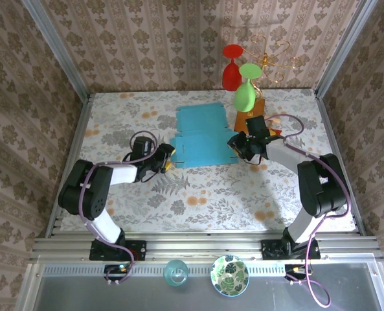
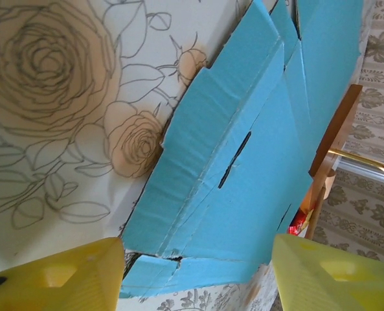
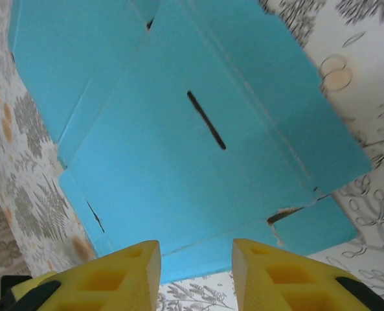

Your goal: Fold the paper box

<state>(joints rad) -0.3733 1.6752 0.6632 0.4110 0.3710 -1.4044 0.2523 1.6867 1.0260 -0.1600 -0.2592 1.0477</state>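
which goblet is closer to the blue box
The green goblet, just past the paper box's far right corner; the red goblet stands farther back.

The paper box [image 1: 203, 135] lies flat, blue side up, on the floral surface [image 1: 204, 194]. The left tool [image 1: 168, 159] is at its near-left corner and the right tool [image 1: 238, 146] at its near-right corner. A brown-orange block [image 1: 247, 118] stands just beside the sheet's right edge, close behind the right tool, with a green glass [image 1: 245, 94] and a red glass [image 1: 231, 71] beyond it near the back wall.
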